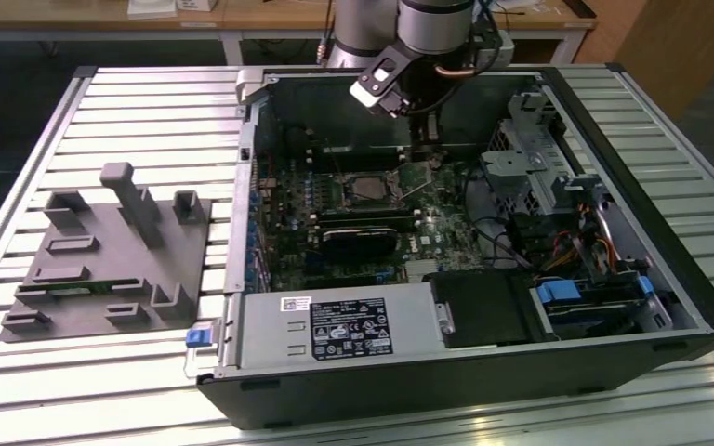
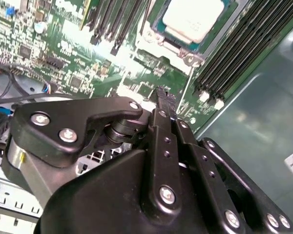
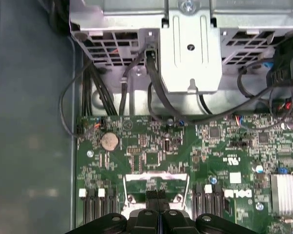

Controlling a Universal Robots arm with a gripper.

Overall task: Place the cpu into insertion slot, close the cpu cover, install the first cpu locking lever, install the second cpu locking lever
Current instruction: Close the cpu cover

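Claw: I am hanging inside the open computer case, and in the exterior view my tips are sitting between 1 and 2 o'clock of the insertion slot, close beside it. In both wrist views my claw is showing its two fingers pressed together with a thin seam between them. I am seeing nothing clamped there. The second wrist view is showing the same closed claw over green circuit board.

Cpu: it is lying flat in the slot, its pale metal face fully exposed, with black memory slots running alongside.

Cpu cover: in the first wrist view a thin silvery frame with a square window is lying just past my fingertips. I cannot tell whether I am touching it. It is not covering the chip's face.

Surroundings: a coin cell and a metal drive cage are lying beyond the frame. In the exterior view the power supply is sitting at 6 o'clock of the slot. A grey fixture tray is resting on the slatted table at 9 o'clock of the case.
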